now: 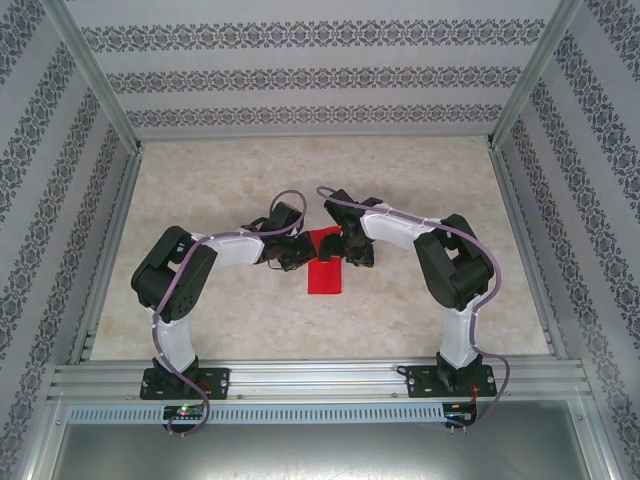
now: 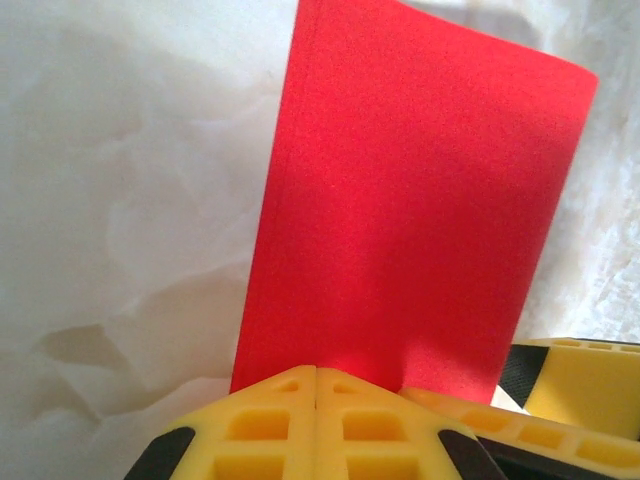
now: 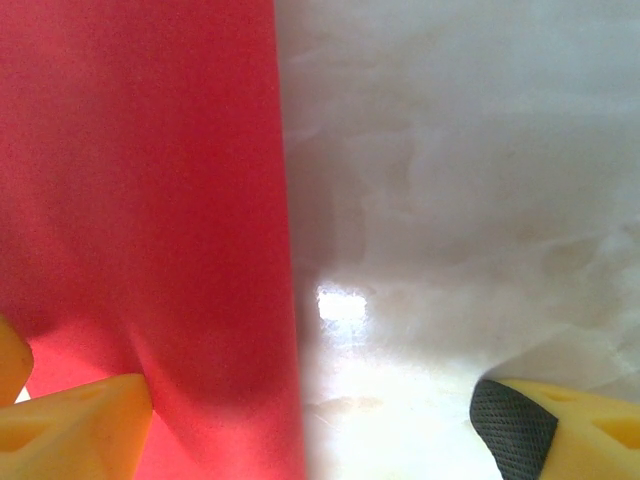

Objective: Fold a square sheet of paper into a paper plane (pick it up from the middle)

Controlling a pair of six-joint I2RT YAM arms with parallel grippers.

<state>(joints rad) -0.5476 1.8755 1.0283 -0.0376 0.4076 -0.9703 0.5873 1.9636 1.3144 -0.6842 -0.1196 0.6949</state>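
The sheet of paper point(image 1: 325, 272) lies in the middle of the table point(image 1: 200, 200), between the two arms. It is not a square now but a narrow red rectangle. In the left wrist view its long left side shows a doubled edge, so I judge that the first fold, in half along the length, is already made. The step in hand seems to be the pressing or fixing of this fold before the corners are turned. The left gripper point(image 2: 316, 385) is clenched, its two yellow fingertips tight together by the left long edge of the sheet point(image 2: 420, 220), partway along it. I cannot tell whether the paper is pinched between them or only pushed against the table. The right gripper point(image 3: 310, 400) is released, with the jaws standing wide. One yellow finger point(image 3: 80, 420) rests on the red sheet point(image 3: 140, 200), where a small dent shows in the paper, and the other finger point(image 3: 560, 420) is over the bare table beside the paper's long edge. From above, both grippers point(image 1: 305, 250) point(image 1: 350, 250) meet over the far half of the sheet. The next move probably calls for one claw to keep the sheet fixed while the other lifts a corner and brings it to the centre line. This needs a light touch, because the paper is thin and can slide or wrinkle.
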